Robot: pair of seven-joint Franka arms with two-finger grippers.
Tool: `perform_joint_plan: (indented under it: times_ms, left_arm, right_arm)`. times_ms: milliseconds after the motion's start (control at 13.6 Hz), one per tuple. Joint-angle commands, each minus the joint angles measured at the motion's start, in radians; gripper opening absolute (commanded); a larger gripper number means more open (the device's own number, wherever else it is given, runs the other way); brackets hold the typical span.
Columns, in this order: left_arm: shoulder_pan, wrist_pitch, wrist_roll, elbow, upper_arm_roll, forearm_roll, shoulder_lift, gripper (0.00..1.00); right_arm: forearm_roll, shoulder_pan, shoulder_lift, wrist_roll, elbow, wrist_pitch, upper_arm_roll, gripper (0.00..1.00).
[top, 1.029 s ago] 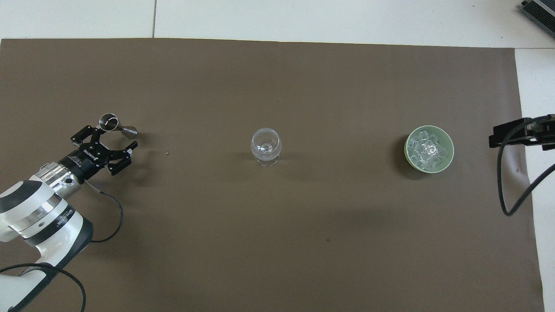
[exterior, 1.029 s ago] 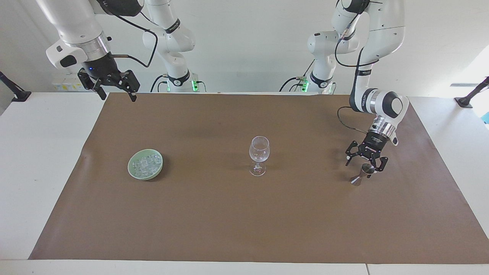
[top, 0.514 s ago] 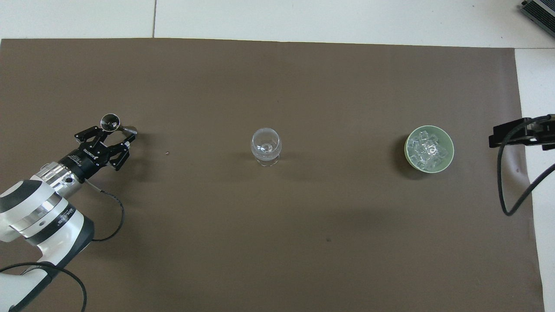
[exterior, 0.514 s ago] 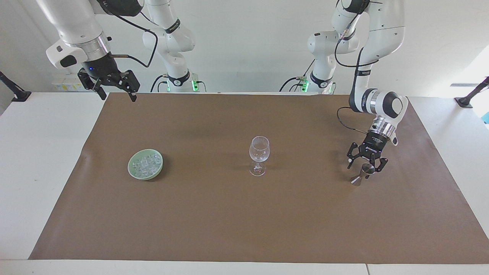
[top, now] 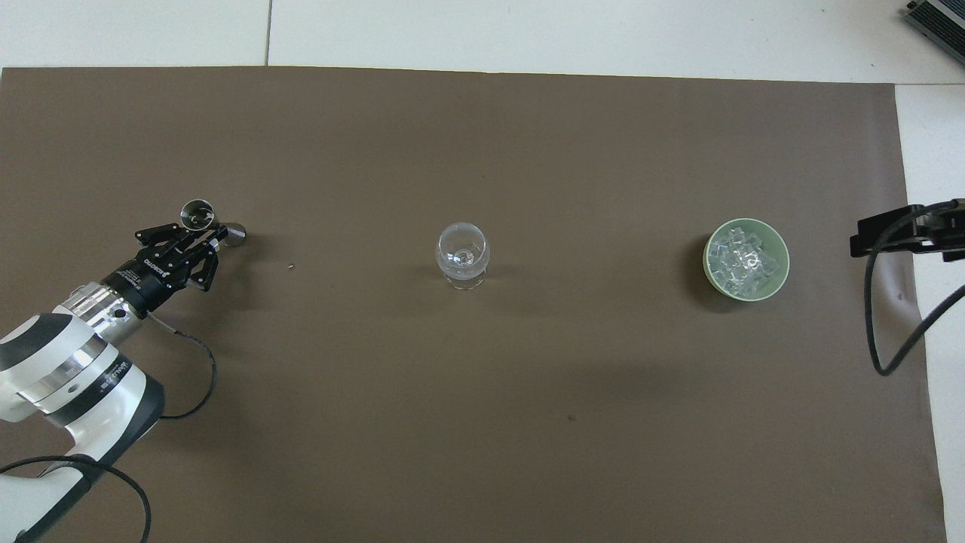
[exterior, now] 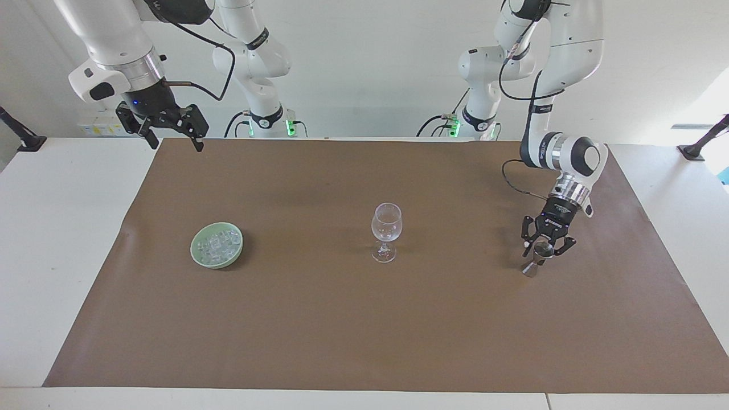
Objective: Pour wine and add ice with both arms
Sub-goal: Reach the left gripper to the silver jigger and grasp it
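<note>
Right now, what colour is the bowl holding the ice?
Pale green bowl; clearest in the overhead view.

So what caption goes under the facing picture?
Left gripper shut on the metal jigger; wine glass waits.

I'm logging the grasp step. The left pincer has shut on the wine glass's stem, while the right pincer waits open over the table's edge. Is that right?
Not quite. The facing view shows the left pincer shut on the metal jigger, not the wine glass, which stands untouched mid-table. The right pincer does wait open over the table's edge.
</note>
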Motion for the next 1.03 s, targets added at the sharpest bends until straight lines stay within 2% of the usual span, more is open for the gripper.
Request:
perform_joint_plan:
  times_ms: [0, 220, 955]
  left_arm:
    - [-0.013, 0.02, 0.016, 0.009, 0.008, -0.027, 0.011, 0.1]
    - [-0.012, 0.018, 0.015, 0.01, 0.006, -0.027, 0.017, 0.0]
    - [-0.001, 0.008, 0.01, 0.024, 0.004, -0.027, 0.019, 0.0]
  right_arm:
    - [0.017, 0.0, -0.017, -0.005, -0.018, -0.001, -0.002, 1.0]
    - [0.017, 0.0, -0.017, -0.005, -0.018, -0.001, -0.002, 1.0]
    - [0.017, 0.0, -0.017, -0.005, -0.018, -0.001, -0.002, 1.0]
